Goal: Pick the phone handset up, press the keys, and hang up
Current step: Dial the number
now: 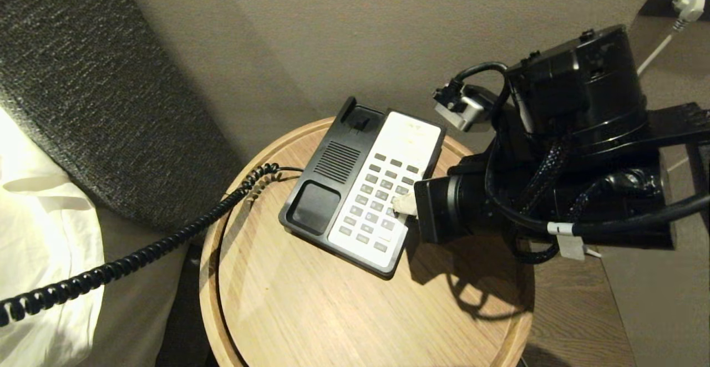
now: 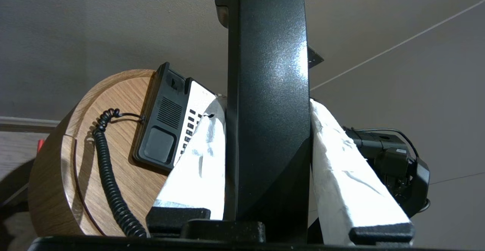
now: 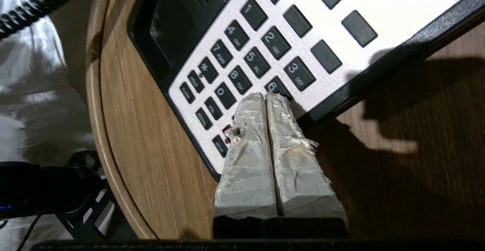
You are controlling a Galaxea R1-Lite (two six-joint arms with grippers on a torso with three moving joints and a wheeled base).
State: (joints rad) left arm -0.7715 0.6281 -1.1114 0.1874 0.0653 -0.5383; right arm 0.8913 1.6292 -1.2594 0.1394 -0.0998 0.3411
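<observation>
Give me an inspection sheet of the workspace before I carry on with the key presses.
Surface: round wooden table, phone base on it.
Job's things: phone handset off its cradle, held away from the base; keypad exposed.
Clutter: nothing seen.
Grippers: left gripper shut on the handset; right gripper shut, taped tips together over the keypad's right-hand column, below key 6.
Cables: coiled cord runs from the base off the table's left edge.
Surroundings: wall behind, white bedding to the left, wall plug far right.

Glossy black arm housings [image 1: 582, 95], braided black cables [image 1: 546, 181], white cable tag [image 1: 568, 242], white-taped tool fingers [image 3: 261, 156].
</observation>
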